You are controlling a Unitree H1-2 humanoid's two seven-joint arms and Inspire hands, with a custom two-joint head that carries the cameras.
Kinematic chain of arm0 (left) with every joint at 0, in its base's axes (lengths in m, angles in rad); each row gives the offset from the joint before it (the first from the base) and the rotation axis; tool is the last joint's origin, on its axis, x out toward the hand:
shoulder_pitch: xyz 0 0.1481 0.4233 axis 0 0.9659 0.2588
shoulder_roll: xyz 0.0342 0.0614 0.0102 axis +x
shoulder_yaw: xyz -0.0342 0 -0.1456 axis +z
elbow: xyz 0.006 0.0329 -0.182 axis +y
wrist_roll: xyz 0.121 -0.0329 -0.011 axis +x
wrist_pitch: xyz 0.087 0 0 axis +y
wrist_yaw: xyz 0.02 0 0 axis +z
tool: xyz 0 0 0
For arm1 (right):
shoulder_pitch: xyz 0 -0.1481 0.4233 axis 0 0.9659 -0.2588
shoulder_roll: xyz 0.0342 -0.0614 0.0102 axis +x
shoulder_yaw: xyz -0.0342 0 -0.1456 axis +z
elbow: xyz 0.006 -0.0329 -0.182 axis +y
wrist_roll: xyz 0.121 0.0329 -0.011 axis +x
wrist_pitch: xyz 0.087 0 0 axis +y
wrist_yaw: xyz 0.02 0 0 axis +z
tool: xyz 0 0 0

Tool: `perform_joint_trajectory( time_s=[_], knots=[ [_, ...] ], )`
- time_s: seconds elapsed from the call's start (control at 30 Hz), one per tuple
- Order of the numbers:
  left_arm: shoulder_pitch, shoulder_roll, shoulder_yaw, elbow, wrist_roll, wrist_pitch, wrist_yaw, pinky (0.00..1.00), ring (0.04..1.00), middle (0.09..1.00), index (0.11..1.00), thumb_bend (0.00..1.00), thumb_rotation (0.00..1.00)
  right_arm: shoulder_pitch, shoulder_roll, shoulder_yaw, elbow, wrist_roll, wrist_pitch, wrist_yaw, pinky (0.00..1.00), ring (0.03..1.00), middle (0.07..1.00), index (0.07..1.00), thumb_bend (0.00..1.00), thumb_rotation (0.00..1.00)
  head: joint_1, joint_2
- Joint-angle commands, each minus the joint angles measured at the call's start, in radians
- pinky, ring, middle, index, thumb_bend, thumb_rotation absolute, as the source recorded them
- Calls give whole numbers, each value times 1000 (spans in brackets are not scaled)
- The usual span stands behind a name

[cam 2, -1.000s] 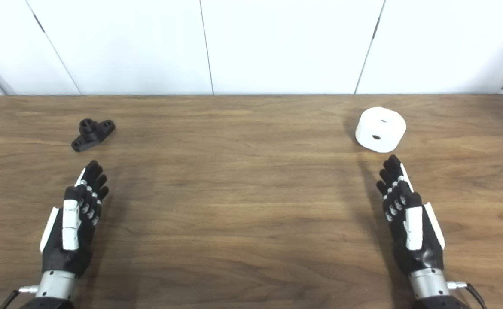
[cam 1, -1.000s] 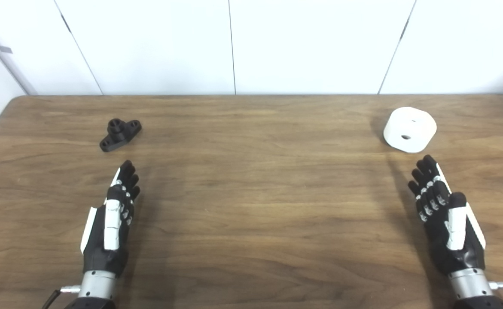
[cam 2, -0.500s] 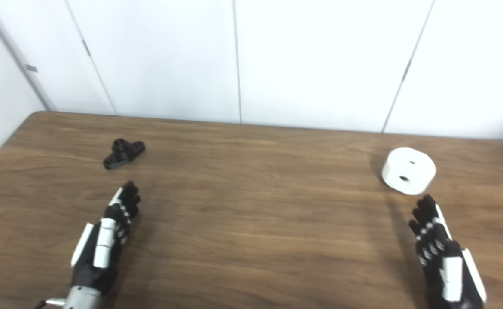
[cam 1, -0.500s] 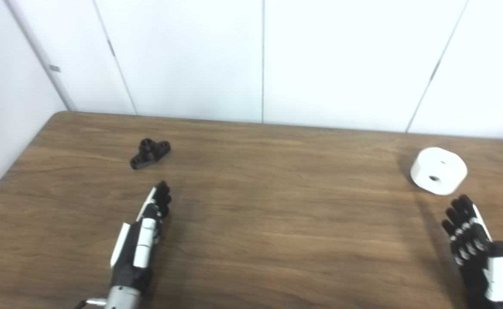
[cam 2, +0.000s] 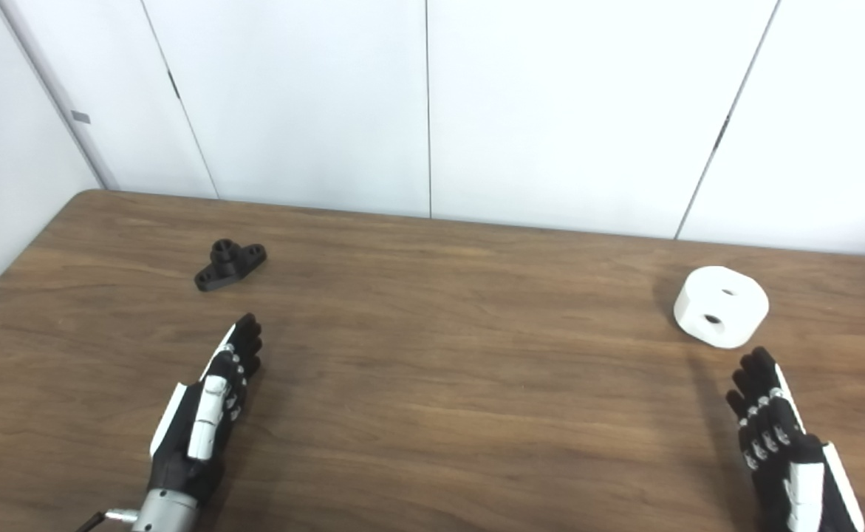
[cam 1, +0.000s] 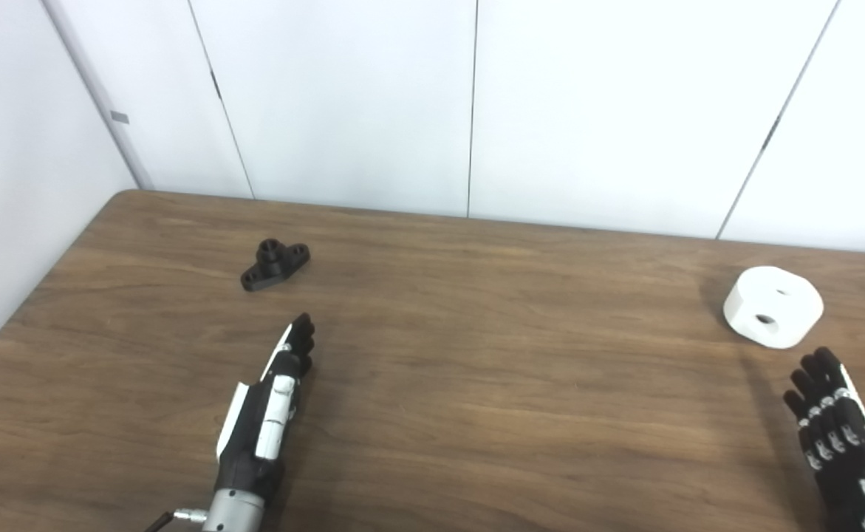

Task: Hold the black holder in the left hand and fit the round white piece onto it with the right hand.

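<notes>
Left hand (cam 1: 266, 428) flat, fingers extended, empty; holder (cam 1: 275, 264) beyond it, toward far-left corner. Right hand (cam 2: 787, 451) likewise, white piece (cam 2: 721, 307) just ahead near right edge

Left hand (cam 2: 207, 410): empty, fingers straight and held close together, pointing away from the body and slightly to the right, thumb side up, white back plates to the left. Its metal wrist enters at the bottom edge, left of centre. Right hand (cam 2: 787, 451): empty, fingers (cam 1: 820, 391) extended and slightly spread, pointing away and a little left, palm side facing inward. It sits low at the bottom right corner, wrist cut off by the frame edge
</notes>
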Motion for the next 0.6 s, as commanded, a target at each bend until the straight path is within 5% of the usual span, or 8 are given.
perform_joint_trajectory(
  time_s=[0.0, 0.07, 0.3, 0.57],
  knots=[
    [11, -28, -6, -3, 15, -36, 4, 1000, 1000, 984, 994, 650, 941, 9, 0, 0, 54, 15, -48, 19, 1000, 1000, 1000, 1000, 775, 1000, 1, -1],
    [6, -20, -10, 15, 29, -54, 5, 1000, 1000, 982, 994, 624, 933, 4, 5, 1, 65, 8, -56, 18, 1000, 1000, 1000, 1000, 774, 1000, 1, -12],
    [-13, 17, 0, 28, 117, -94, 19, 985, 991, 991, 1000, 571, 665, -11, 18, 7, 87, -1, -59, 13, 1000, 1000, 1000, 1000, 758, 1000, -11, -26],
    [-92, 94, 79, -121, 306, 47, 48, 923, 956, 951, 992, 634, 423, -17, 25, 13, 89, -4, -48, 12, 1000, 1000, 1000, 1000, 732, 1000, -13, -25]
  ],
)
